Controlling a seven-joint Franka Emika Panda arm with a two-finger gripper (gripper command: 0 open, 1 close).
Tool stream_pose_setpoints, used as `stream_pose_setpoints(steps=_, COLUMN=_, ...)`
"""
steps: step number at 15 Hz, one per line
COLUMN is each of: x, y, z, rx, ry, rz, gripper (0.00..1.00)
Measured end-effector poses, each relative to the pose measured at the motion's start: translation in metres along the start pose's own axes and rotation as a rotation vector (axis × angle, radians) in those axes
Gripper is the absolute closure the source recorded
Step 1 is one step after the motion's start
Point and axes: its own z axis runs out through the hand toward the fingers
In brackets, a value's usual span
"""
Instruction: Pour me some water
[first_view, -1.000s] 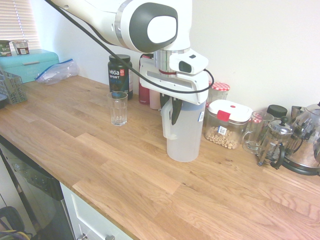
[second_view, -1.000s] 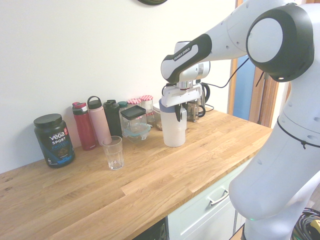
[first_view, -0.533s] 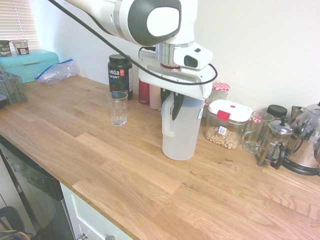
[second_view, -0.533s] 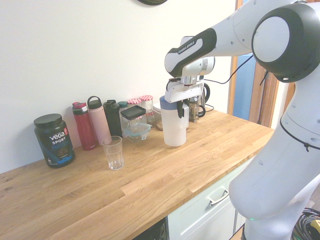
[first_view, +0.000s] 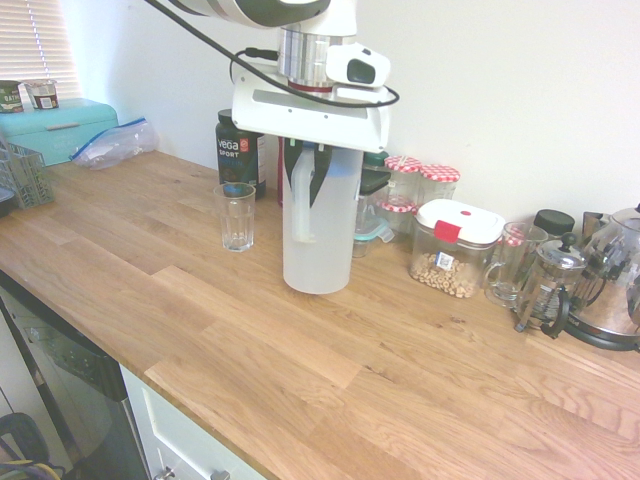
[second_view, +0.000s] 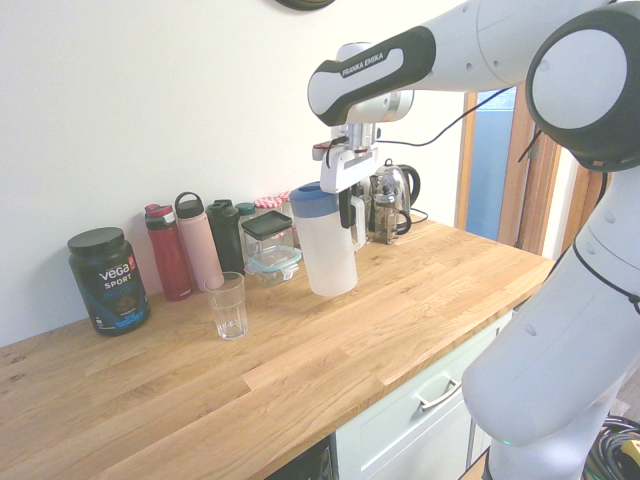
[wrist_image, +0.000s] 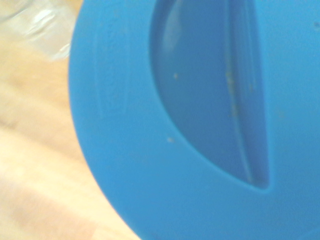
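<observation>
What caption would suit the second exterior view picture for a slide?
Gripper holds a blue-lidded water pitcher by its handle, lifted above the wooden counter, with an empty glass waiting nearby.

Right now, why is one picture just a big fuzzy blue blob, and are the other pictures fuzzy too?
In the wrist view the blue lid of the jug sits so close that it fills the frame, soft and out of focus. The first exterior view is sharp, with the jug clear, though the window blinds at top left glare white. The second exterior view is also sharp, showing the glass crisply.
</observation>
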Motion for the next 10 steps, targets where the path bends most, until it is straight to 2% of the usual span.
stream_pose_setpoints(steps=6, x=-0.02, y=-0.072, z=0.004, rx=-0.098, ry=-0.003, rz=-0.35, gripper=1.0)
stream_pose_setpoints(steps=10, x=-0.024, y=-0.117, z=0.014, rx=-0.263, ry=0.011, rz=-0.53, gripper=1.0)
